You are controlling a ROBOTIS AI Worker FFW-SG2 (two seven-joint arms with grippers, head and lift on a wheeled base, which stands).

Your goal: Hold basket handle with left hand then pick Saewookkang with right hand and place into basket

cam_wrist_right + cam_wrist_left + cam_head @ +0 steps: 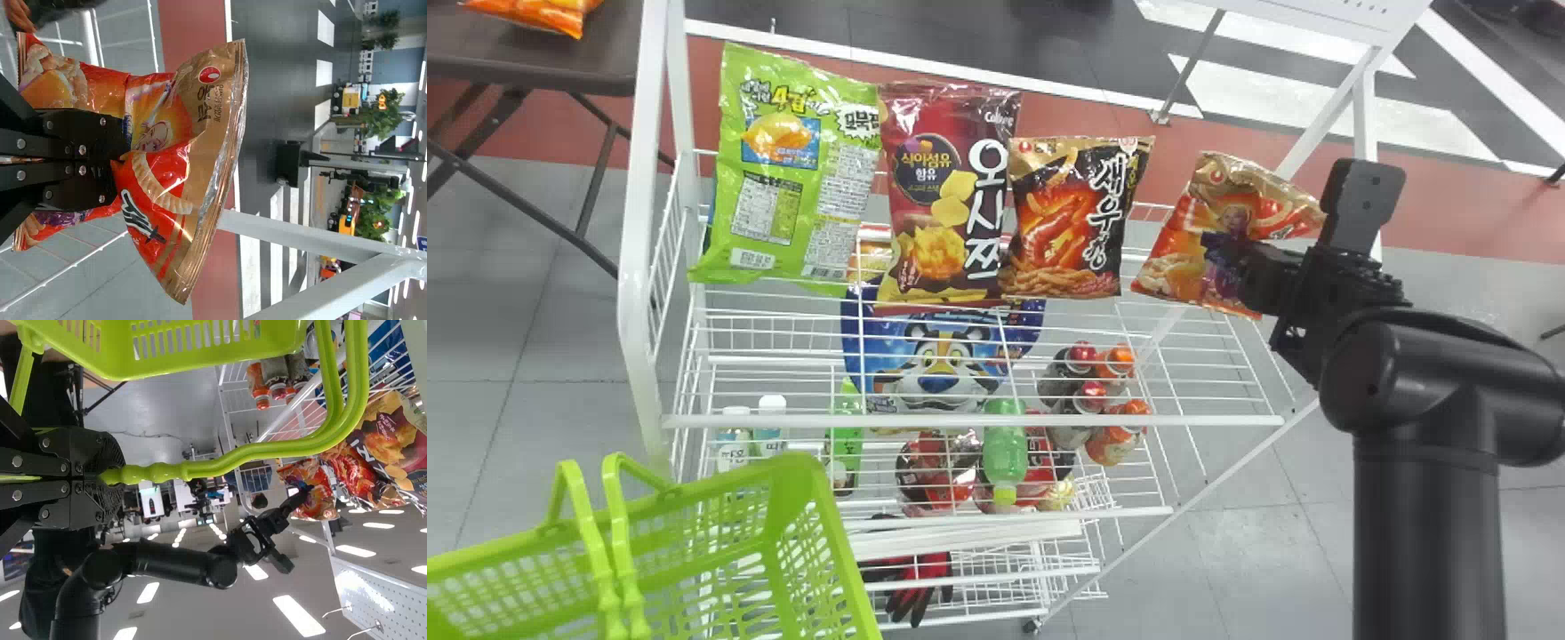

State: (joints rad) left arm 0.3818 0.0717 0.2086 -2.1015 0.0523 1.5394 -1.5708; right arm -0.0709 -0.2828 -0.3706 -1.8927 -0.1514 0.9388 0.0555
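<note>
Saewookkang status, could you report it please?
Left gripper shut on basket handle. Right gripper shut on Saewookkang, not yet in basket. Three snack bags between it and basket.

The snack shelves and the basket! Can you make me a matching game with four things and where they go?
Things:
1. basket handle
2. orange and gold snack bag
3. green snack bag
4. tiger bag

Places:
A. lower than the top shelf
B. in the right claw
C. at the top shelf's left end, in the head view
D. in the left claw

Right pairs: 1-D, 2-B, 3-C, 4-A
</note>
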